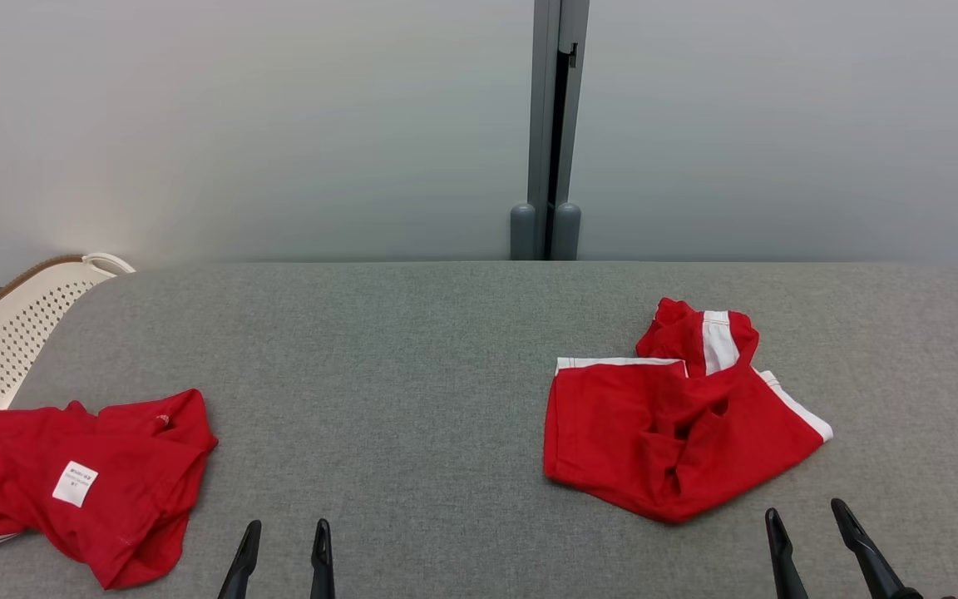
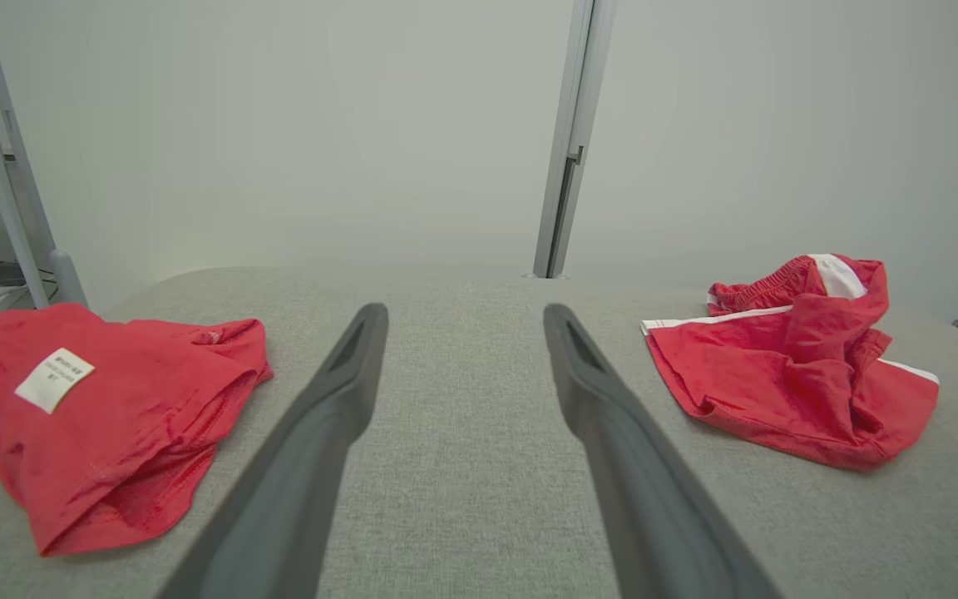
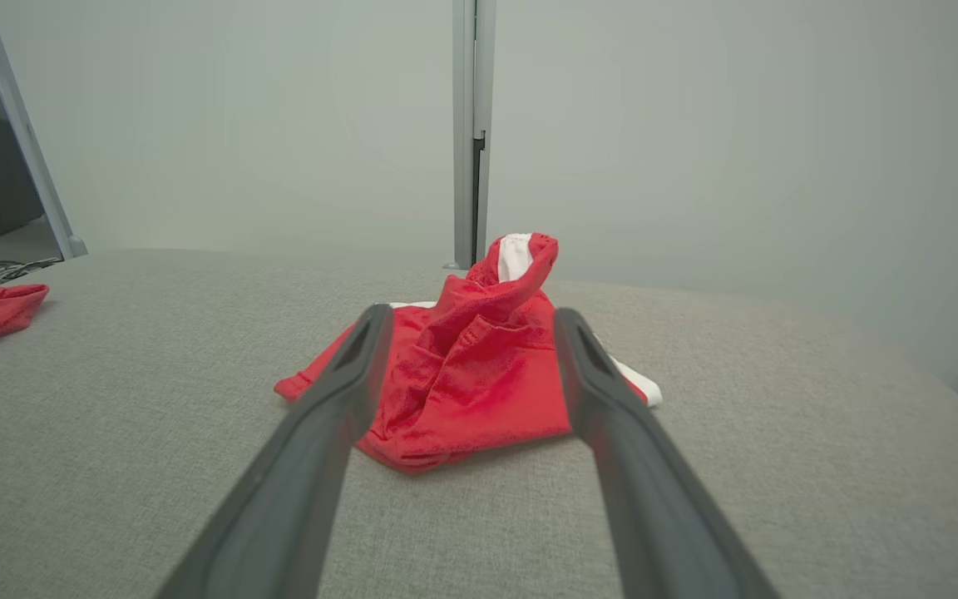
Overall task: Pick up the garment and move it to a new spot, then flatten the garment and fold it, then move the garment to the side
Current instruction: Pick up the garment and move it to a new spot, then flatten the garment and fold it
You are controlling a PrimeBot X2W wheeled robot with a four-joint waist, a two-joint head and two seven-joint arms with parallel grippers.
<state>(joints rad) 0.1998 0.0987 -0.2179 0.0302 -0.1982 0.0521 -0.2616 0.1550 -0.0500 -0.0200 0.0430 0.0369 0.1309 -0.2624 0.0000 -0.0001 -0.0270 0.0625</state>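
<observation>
My left claw [image 1: 286,526] and right claw [image 1: 803,506] are hanging open, gripping nothing. The red shorts [image 1: 678,424], probably my garment, are lying crumpled just ahead of the right claw; a red shirt [image 1: 96,474] is lying left of the left claw. All 3 stages are waiting.

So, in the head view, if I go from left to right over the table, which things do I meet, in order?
red shirt with a white label → left gripper, open → red shorts with white stripes → right gripper, open
</observation>
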